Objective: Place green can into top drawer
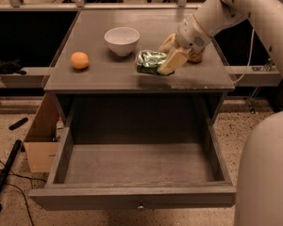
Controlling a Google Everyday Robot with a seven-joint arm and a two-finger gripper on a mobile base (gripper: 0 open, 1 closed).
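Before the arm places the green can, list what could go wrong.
1. The green can is held just above the cabinet top, near the front edge, with the gripper at its right end; if dropped here, it might roll off.
2. The gold-brown can sits just behind the wrist and could be knocked over.
3. Released too high over the open top drawer, the can might bounce out.

Tool (163, 58) holding right end of green can (148, 61) just above cabinet top (99, 76); top drawer (132, 202) open.

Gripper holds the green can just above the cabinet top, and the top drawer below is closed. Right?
No: the top drawer is pulled open, as the camera view shows. The gripper holds the green can just above the cabinet top.
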